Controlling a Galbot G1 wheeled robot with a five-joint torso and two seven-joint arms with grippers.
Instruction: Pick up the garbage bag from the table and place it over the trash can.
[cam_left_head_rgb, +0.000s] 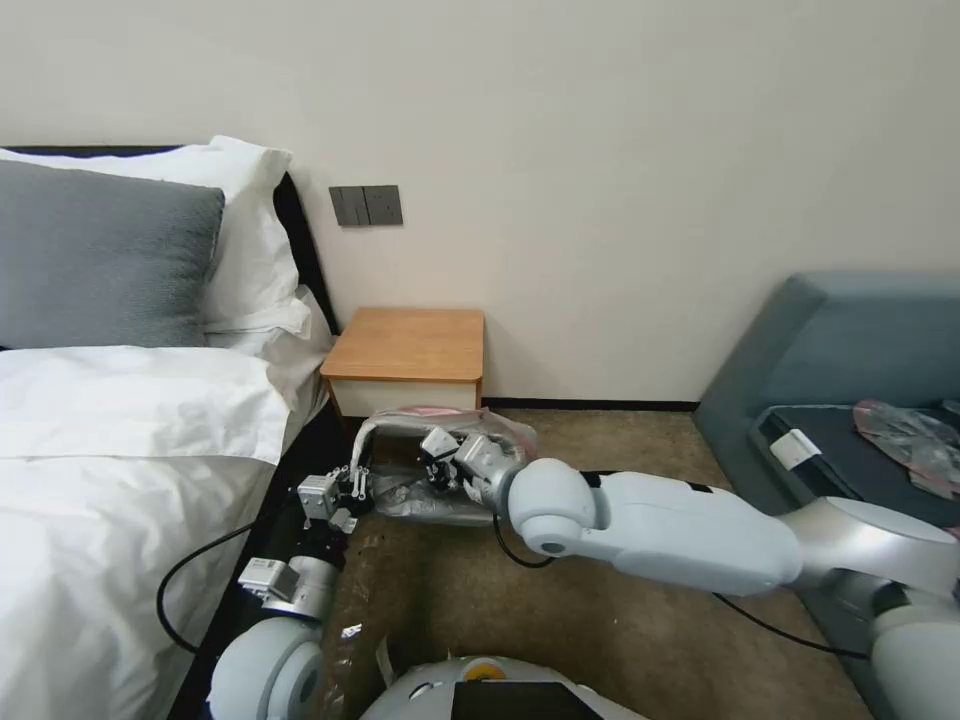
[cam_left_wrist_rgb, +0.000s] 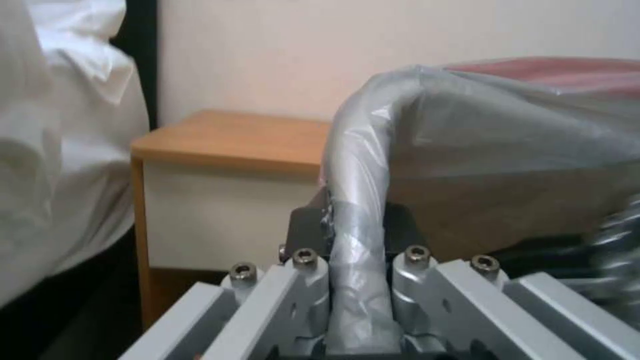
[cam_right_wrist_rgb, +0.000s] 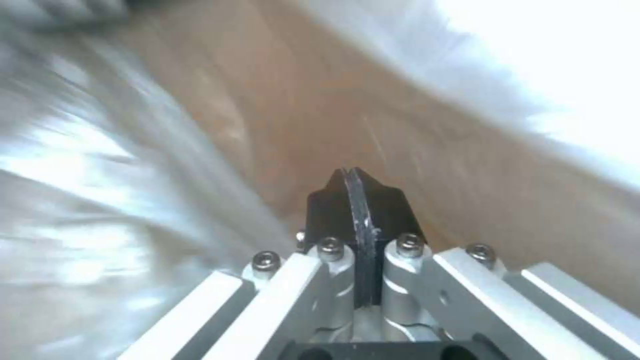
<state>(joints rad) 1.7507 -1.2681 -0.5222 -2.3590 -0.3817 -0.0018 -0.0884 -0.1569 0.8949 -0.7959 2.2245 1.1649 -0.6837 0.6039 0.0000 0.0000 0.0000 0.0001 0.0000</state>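
Bag (cam_left_head_rgb: 440, 470) is off the bench (cam_left_head_rgb: 408, 345); bench top bare. It hangs low over the carpet in front of the bench, stretched between the two arms, pink rim along the far, upper edge.

Left pincer (cam_left_head_rgb: 352, 487): clamped on a bunched strand of bag film at the bag's left end. In the left wrist view the twisted plastic (cam_left_wrist_rgb: 357, 240) runs straight up out from between the closed fingers (cam_left_wrist_rgb: 310, 225), then bends over toward the rest of the bag.

Right pincer (cam_left_head_rgb: 440, 468): pushed into the bag from the right side. Right wrist view shows its black fingertips (cam_right_wrist_rgb: 333, 210) pressed together with film all around; no fold of plastic visibly trapped between them, so whether it holds the bag I cannot say for sure. Together, at any rate.

Bin: I cannot pick it out with certainty. A pale rounded edge (cam_left_head_rgb: 385, 422) under the film at the left of the bag may be its rim; the brownish surface seen through the plastic in both wrist views may be its inside wall or the carpet.

Key relation: the bag's long axis runs left to right between the pincers, its mouth lying between them. Left arm holds the near-left corner; right arm is deeper in, toward the middle. Judgement: seating the bag depends on spreading the mouth along that axis.
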